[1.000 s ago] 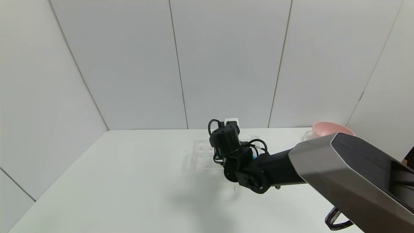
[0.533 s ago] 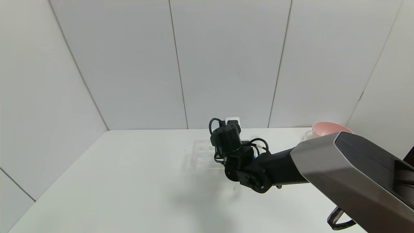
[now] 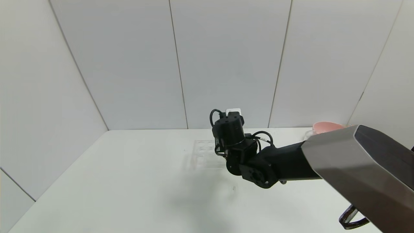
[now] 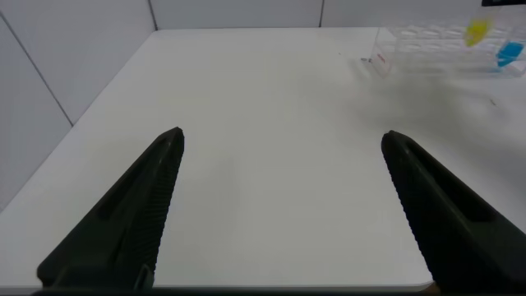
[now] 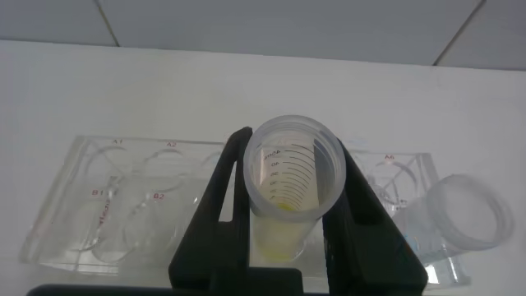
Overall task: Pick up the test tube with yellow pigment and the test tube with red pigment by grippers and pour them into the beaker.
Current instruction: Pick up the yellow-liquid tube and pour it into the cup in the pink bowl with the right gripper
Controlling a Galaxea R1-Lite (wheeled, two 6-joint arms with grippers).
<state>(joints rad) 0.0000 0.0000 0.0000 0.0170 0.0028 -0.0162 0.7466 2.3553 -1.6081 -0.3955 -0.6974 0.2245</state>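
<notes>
My right gripper (image 5: 294, 164) is shut on the test tube with yellow pigment (image 5: 292, 205), and I look down its open ribbed mouth from above. It holds the tube over the clear rack (image 5: 123, 214). The clear tube with blue pigment stands in the rack's right end, close to the gripper. In the head view the right arm's wrist (image 3: 230, 129) hides the fingers and the tube. My left gripper (image 4: 281, 140) is open and empty over bare table, far from the rack (image 4: 427, 45). A yellow tip (image 4: 477, 31) shows at the rack there. The test tube with red pigment is hidden.
A blue-liquid tube (image 4: 508, 56) stands in the rack. A pink bowl (image 3: 323, 127) sits at the table's back right, partly behind my right arm. White walls close the table at the back and sides. The white table (image 3: 129, 181) stretches to the left and front.
My right arm has risen a little, above the rack. The bowl is now more covered by the arm.
</notes>
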